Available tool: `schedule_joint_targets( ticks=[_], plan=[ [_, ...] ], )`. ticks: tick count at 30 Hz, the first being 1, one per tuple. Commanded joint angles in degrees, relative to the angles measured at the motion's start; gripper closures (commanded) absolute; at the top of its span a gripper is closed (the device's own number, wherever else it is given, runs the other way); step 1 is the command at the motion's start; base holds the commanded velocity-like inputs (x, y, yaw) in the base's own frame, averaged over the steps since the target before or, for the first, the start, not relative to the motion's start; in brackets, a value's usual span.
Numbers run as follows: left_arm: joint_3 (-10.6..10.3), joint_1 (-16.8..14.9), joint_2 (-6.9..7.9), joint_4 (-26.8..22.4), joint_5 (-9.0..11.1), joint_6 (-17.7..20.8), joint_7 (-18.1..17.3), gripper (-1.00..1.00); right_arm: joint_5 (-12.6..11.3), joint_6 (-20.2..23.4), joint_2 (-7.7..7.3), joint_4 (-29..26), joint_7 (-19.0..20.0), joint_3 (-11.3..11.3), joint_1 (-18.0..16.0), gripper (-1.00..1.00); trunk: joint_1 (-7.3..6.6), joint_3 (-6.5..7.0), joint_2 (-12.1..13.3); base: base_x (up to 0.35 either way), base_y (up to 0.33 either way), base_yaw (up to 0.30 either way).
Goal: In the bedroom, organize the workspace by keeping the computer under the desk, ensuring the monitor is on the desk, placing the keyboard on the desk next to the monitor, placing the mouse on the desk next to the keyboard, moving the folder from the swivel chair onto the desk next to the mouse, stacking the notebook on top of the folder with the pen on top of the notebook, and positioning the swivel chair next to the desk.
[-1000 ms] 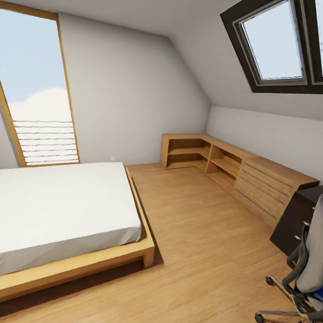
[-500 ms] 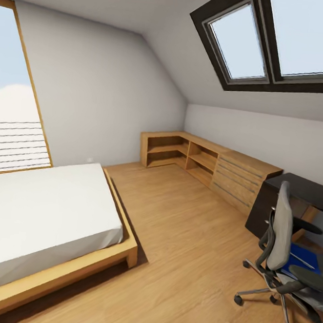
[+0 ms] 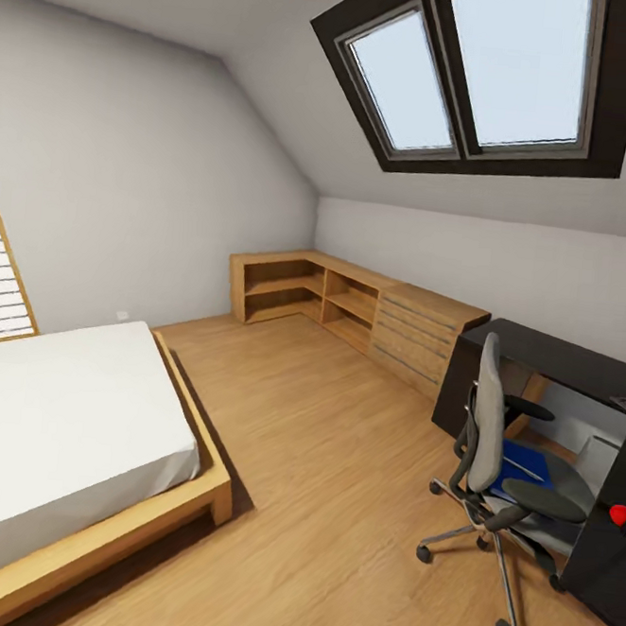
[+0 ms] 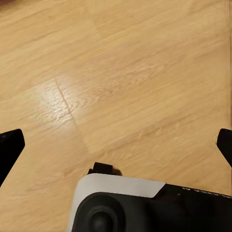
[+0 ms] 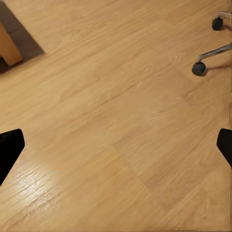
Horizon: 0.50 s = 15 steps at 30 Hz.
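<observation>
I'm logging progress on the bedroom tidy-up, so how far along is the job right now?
Barely begun. Nothing looks done: the blue folder lies on the swivel chair seat, not on the desk. The chair stands at the desk. In hand: nothing; the left gripper and right gripper are open over bare wooden floor. Everything is left; monitor, mouse, notebook and pen can't be made out.
</observation>
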Motion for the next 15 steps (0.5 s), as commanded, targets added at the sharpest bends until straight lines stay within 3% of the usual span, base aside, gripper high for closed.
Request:
schedule_joint_targets(
  ticks=[1,6,15],
  plan=[
    [-0.01,-0.02,-0.01,0.01,0.19,-0.16,-0.02,-1.00,0.10,-0.17,0.01,0.06,-0.02,-0.02,-0.05,-1.00,0.00,-0.07,-0.05,0.000,0.006,-0.300],
    [-0.01,-0.01,-0.03,0.01,0.20,-0.16,-0.02,-1.00,0.10,-0.18,0.01,0.06,0.00,-0.01,-0.05,-1.00,0.00,-0.07,-0.05,0.000,0.054,-0.300],
    [-0.01,-0.01,-0.04,0.01,0.16,-0.20,-0.02,-1.00,0.10,-0.18,0.01,-0.02,-0.03,-0.01,-0.05,-1.00,0.00,-0.07,-0.05,0.000,0.174,-0.300]
  ],
)
